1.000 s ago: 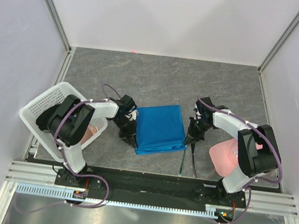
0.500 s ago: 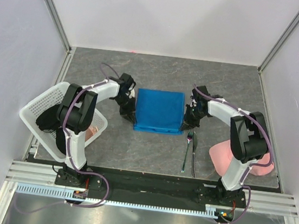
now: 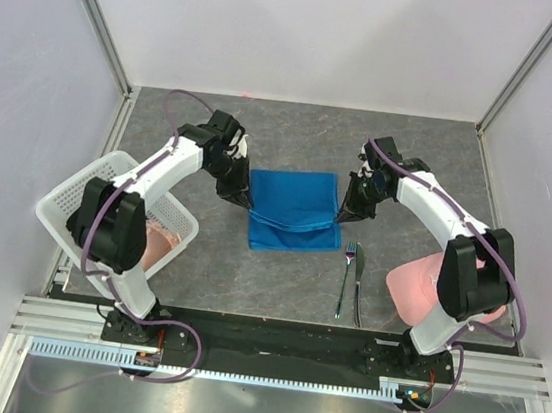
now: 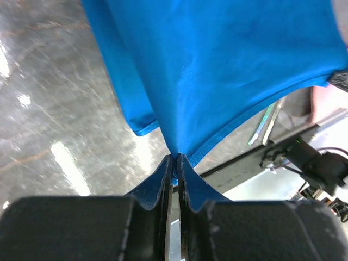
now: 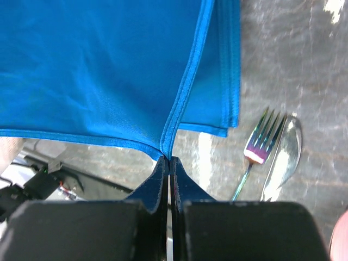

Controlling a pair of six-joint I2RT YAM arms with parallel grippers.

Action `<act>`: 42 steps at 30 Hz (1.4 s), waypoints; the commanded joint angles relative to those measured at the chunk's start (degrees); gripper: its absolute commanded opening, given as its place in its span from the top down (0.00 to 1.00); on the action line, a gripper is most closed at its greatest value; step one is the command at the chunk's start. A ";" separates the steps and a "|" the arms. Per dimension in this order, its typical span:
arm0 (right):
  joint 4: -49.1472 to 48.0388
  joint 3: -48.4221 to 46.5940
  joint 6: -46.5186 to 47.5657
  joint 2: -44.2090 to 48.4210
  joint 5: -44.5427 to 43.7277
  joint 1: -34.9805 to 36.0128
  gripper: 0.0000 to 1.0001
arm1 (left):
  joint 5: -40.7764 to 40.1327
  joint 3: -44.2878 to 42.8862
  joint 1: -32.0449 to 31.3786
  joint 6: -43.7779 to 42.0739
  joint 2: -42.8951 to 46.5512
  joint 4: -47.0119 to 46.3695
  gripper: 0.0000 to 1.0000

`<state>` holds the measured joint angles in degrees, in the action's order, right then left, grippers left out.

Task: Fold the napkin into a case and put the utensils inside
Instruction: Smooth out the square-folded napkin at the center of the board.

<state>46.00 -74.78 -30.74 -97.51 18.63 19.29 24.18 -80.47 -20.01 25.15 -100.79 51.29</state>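
The bright blue napkin (image 3: 296, 209) lies mid-table with its far part folded forward over the rest and the top layer's near edge raised. My left gripper (image 3: 243, 202) is shut on its left corner (image 4: 175, 157); my right gripper (image 3: 339, 217) is shut on its right corner (image 5: 167, 154). Both corners hang above the table, the cloth (image 4: 217, 65) stretched between them. The utensils lie side by side to the right of the napkin: a fork (image 3: 345, 275) with iridescent tines (image 5: 261, 138) and a knife (image 3: 357, 282) with its shiny blade (image 5: 283, 157) next to it.
A white mesh basket (image 3: 86, 198) stands at the left with a pale pink cloth (image 3: 160, 246) in it. A pink cloth (image 3: 422, 285) lies at the right near the right arm's base. Grey marbled tabletop (image 3: 295, 133) stretches to the back wall.
Both grippers have carried the napkin's near corners up and toward the back, and the near edge of the top layer is now held above the bottom layer. The fork and knife have not moved.
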 commanded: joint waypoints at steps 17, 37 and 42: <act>-6.36 16.96 2.53 1.63 -3.69 -0.13 0.98 | 4.82 22.20 -7.06 7.20 1.56 -13.85 0.70; -4.25 -8.27 9.72 -12.87 -12.91 -0.13 0.40 | -5.37 2.51 -1.44 1.84 -10.11 -7.96 0.49; -6.00 -9.86 8.95 -17.26 -13.63 0.05 0.50 | -6.87 -2.14 0.06 -0.18 -16.96 -8.05 0.51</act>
<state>42.00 -82.15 -22.37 -112.81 7.11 19.29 20.10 -77.95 -21.08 28.67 -114.50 43.20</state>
